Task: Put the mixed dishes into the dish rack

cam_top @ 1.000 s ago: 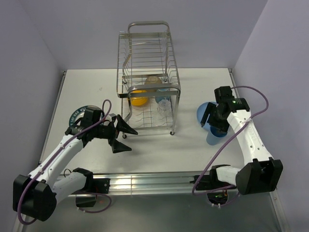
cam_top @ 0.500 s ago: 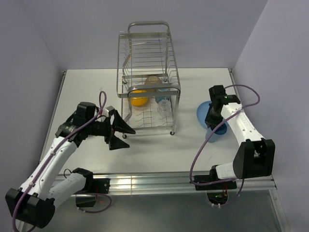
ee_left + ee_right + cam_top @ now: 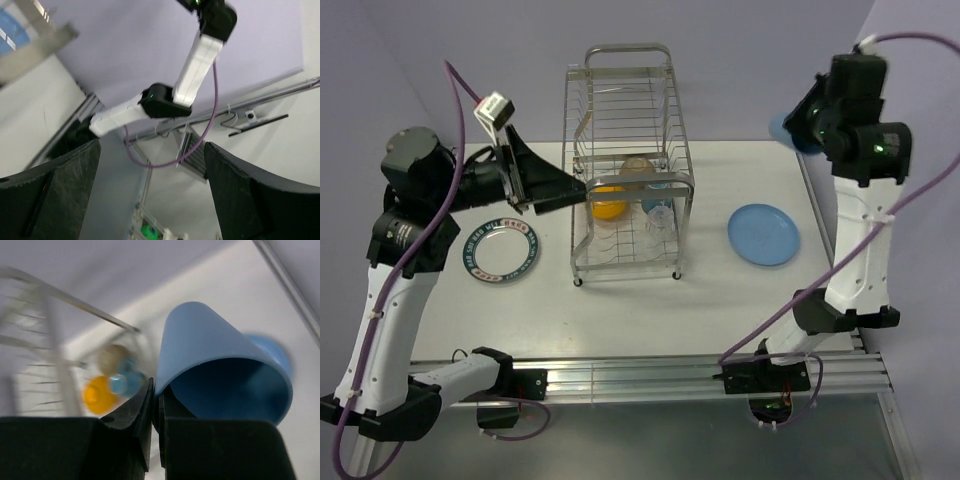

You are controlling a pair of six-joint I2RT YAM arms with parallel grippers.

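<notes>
The dish rack (image 3: 630, 150) stands at the table's back middle, with a yellow-orange bowl (image 3: 608, 204) and a clear glass (image 3: 660, 215) on its lower shelf. My right gripper (image 3: 798, 128) is raised high at the right, shut on the wall of the blue cup (image 3: 781, 130). In the right wrist view the blue cup (image 3: 220, 370) lies sideways with its mouth toward the camera, pinched at its rim by the gripper (image 3: 156, 390). On the table lie the blue plate (image 3: 763, 235) and the white plate with green rim (image 3: 500, 250). My left gripper (image 3: 575, 193) hangs open and empty beside the rack's left side.
The left wrist view looks upward between the open gripper (image 3: 150, 170) at the right arm (image 3: 200, 55) and the wall. A lilac wall encloses the table on three sides. The rack's looped handle (image 3: 627, 50) rises at its far end.
My right gripper shut on the blue cup beside the blue plate and lifted it high. The left arm swung up and back, uncovering the white plate, its gripper still open.
</notes>
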